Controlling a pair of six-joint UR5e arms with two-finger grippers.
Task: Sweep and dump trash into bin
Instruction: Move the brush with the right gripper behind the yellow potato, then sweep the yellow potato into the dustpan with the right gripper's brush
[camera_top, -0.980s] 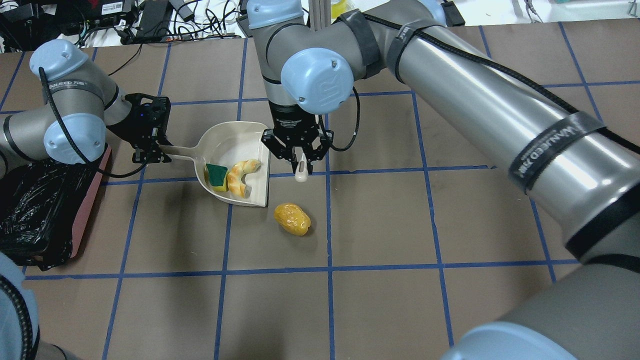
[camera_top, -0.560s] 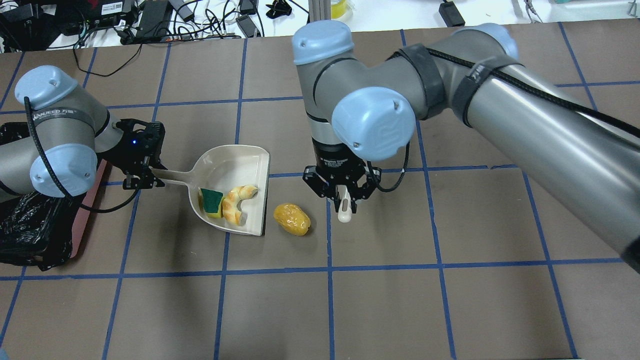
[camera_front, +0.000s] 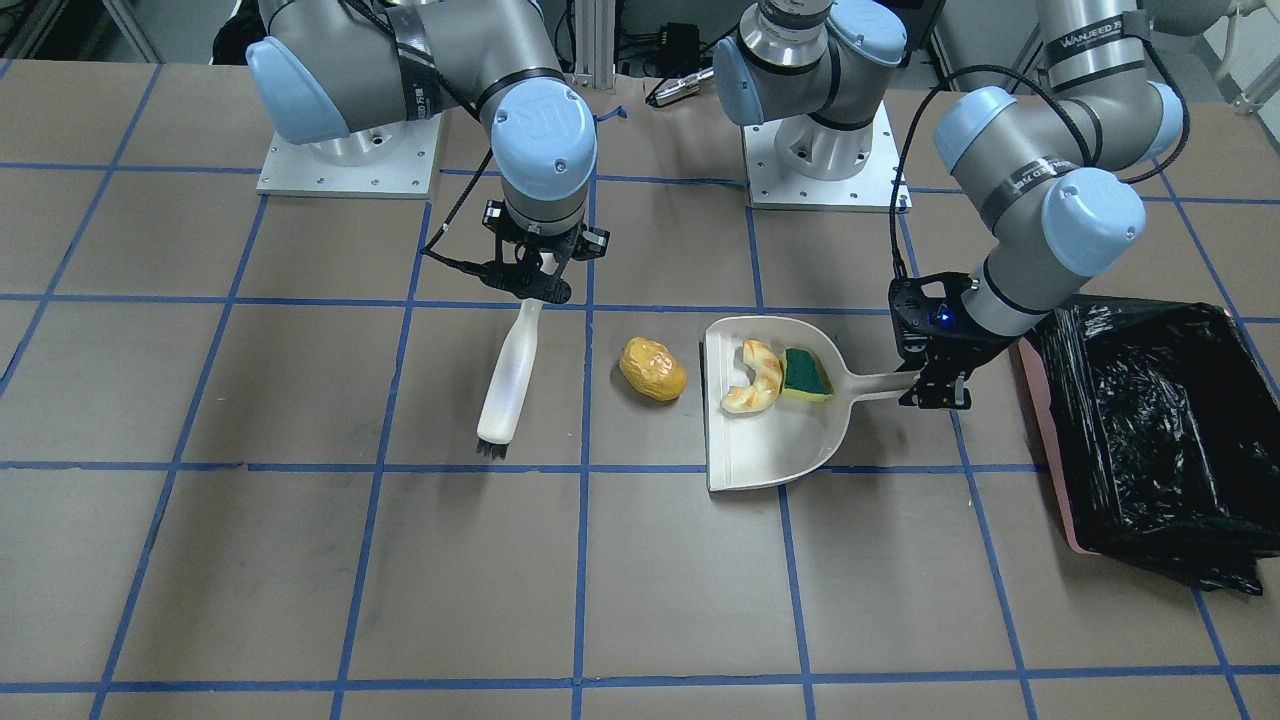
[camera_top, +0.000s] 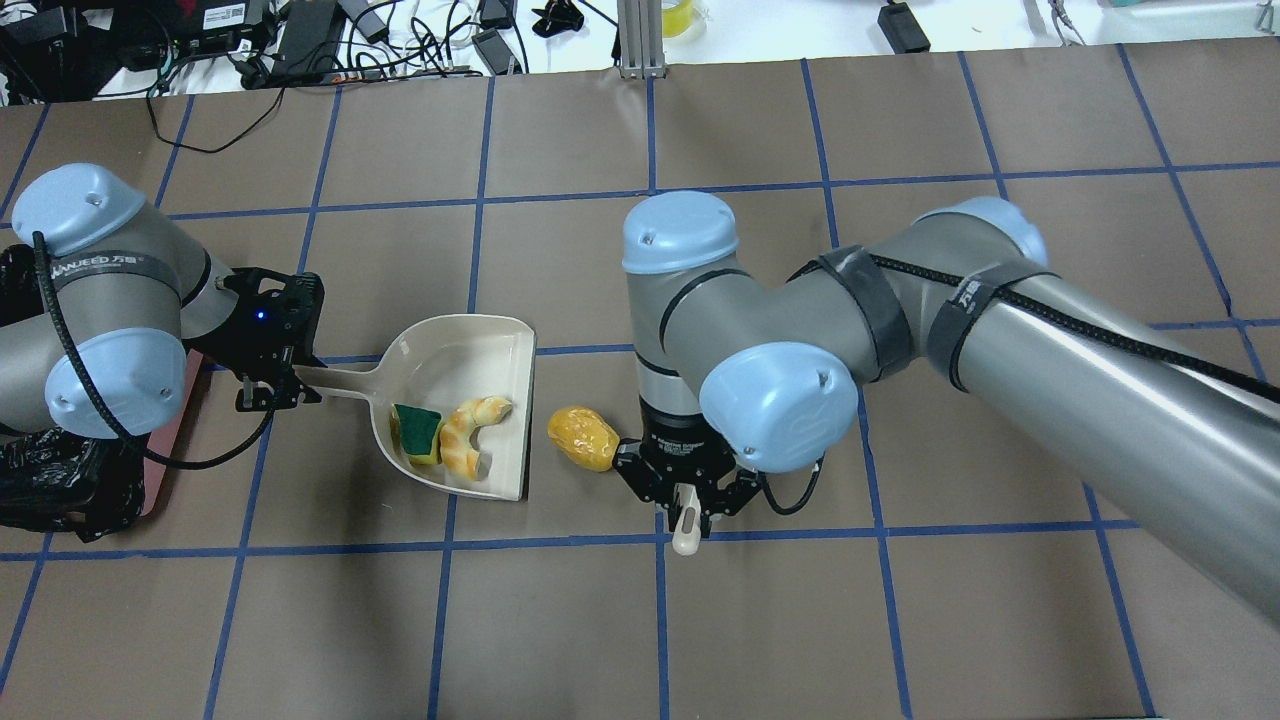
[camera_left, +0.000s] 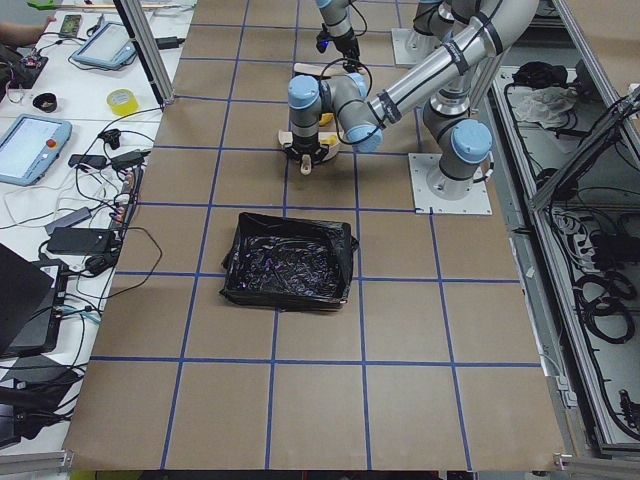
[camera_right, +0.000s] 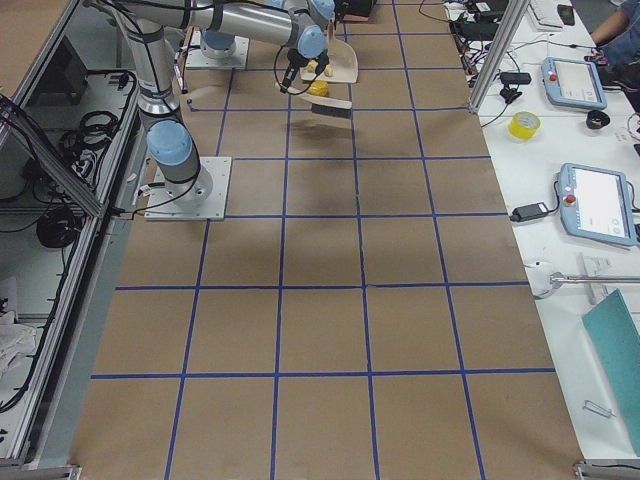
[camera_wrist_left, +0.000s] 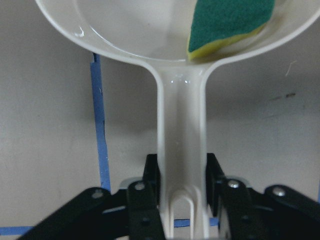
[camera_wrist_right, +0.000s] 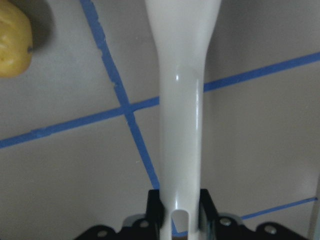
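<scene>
Green-yellow sponge wedge, golden croissant in beige dustpan; lumpy yellow potato unswept, dump pending (left gripper pinches dustpan handle, right gripper white brush).

Overhead, I see sponge and croissant in the dustpan, sponge leftmost. The potato lies on the surface just right of the dustpan, brush right of that, bin at the left edge.
</scene>
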